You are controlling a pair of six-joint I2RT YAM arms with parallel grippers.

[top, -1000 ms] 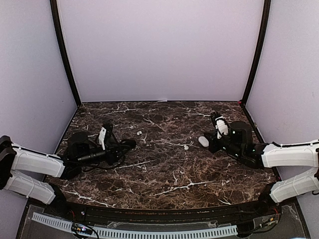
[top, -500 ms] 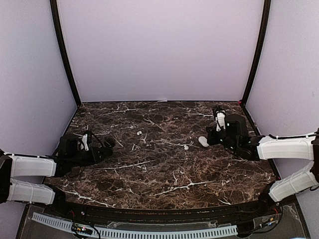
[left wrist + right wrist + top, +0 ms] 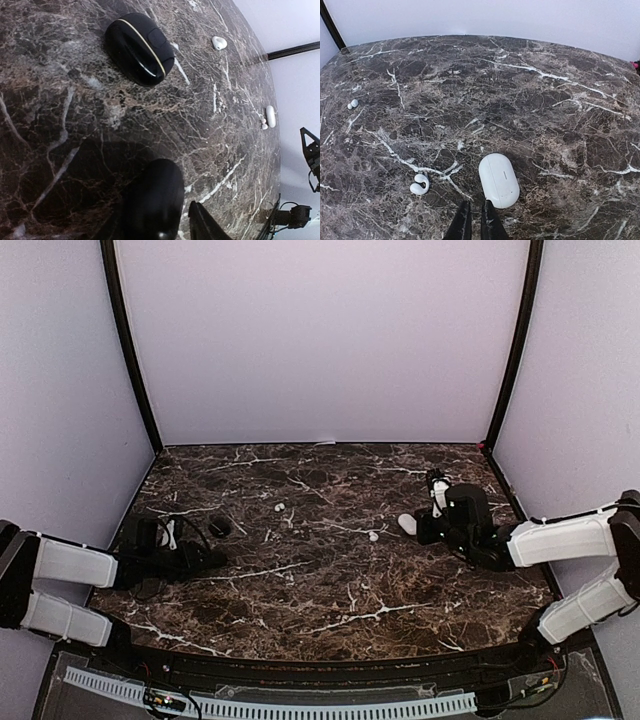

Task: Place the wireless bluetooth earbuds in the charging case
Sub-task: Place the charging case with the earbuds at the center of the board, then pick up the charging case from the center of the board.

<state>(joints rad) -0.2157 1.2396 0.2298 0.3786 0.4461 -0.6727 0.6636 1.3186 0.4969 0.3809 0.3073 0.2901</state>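
A closed black charging case [image 3: 139,47] lies on the marble, left of centre [image 3: 219,527]. My left gripper [image 3: 184,210] sits low just short of it [image 3: 212,559], jaws opening around a second black object. A closed white charging case [image 3: 499,180] lies right of centre [image 3: 407,524]. My right gripper [image 3: 476,206] points at its near end [image 3: 421,531], its fingers almost together and empty. One white earbud [image 3: 419,184] lies left of the white case [image 3: 373,536]. Another white earbud [image 3: 279,507] lies further back [image 3: 219,43], tiny in the right wrist view [image 3: 352,104].
The brown marble tabletop [image 3: 330,590] is walled by plain panels, with black posts in the back corners [image 3: 130,350]. A perforated white strip [image 3: 300,708] runs along the near edge.
My left arm has drawn back to the left, away from the black case, and its jaws have parted slightly. My right arm has settled lower to the right of the white case.
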